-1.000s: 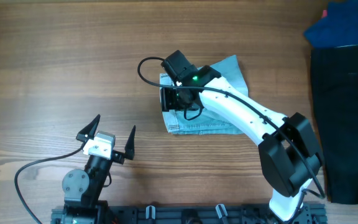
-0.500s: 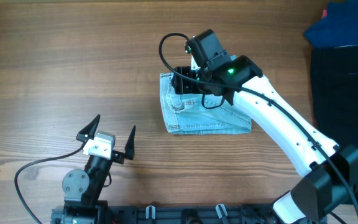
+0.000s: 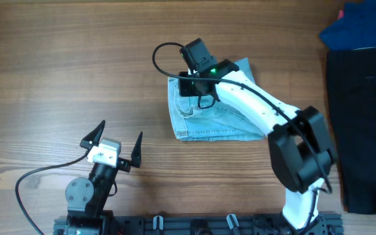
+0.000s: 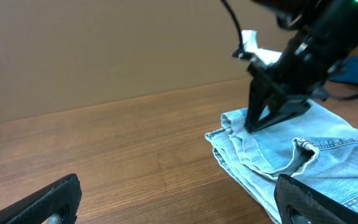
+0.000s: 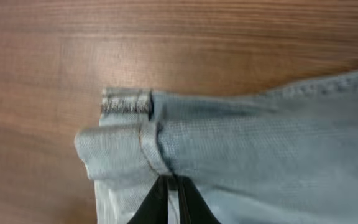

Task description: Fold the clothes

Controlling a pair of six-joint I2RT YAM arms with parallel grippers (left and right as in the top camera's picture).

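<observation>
The clothes are one light-blue denim garment (image 3: 217,124), folded into a rough rectangle in the middle of the table; the left wrist view shows it too (image 4: 303,155). My right gripper (image 3: 189,90) sits at its far left corner, by the waistband. In the right wrist view the black fingers (image 5: 173,183) are pressed together, their tips tucked under a raised fold of denim (image 5: 135,146). My left gripper (image 3: 121,130) stands wide open near the table's front edge, left of the garment, with only bare wood between its fingers (image 4: 176,202).
A black cloth (image 3: 361,124) covers the right edge of the table, with a dark blue garment (image 3: 361,26) at its far end. The right arm (image 3: 260,111) stretches across the denim from the front right.
The right gripper swung right over the garment, then came back to its far left corner and went from open to shut on the fold. The left arm has not moved.
</observation>
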